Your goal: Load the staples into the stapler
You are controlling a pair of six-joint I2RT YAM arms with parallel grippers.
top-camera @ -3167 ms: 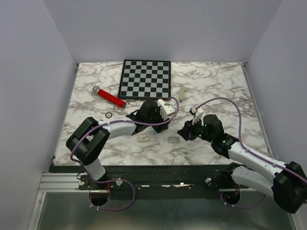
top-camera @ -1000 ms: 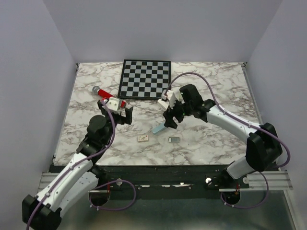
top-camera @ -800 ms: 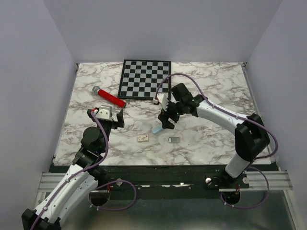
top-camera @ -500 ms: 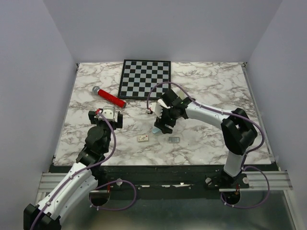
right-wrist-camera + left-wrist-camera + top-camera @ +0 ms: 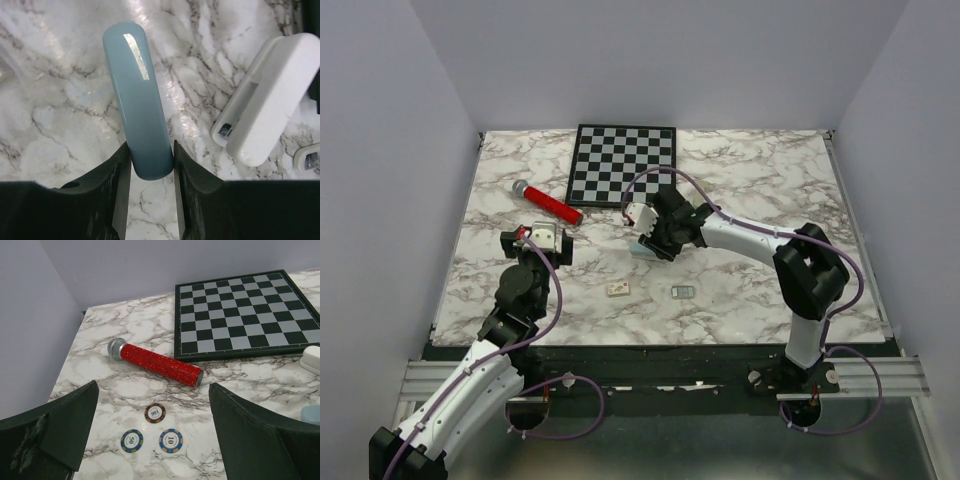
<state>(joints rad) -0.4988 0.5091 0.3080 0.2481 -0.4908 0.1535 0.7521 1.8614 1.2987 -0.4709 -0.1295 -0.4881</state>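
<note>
A marbled table (image 5: 760, 180) is sitting between pale lilac walls. The right hand (image 5: 150, 155) is pinching one end of the pale blue stapler (image 5: 135, 90), with a white bar-shaped piece (image 5: 265, 100) lying just beside it. The staples (image 5: 683, 291) are lying on the table nearer the arm bases, apart from that hand. The left hand (image 5: 155, 432) is hovering wide open over poker chips (image 5: 155, 413), near a red microphone (image 5: 157, 365).

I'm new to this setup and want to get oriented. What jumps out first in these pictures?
The black-and-white chessboard at the far middle of the table and the red glitter microphone by its near left corner stand out most. Nearer the centre, the right arm's fingers clamp a pale blue bar, with a white bar lying beside it.
</note>
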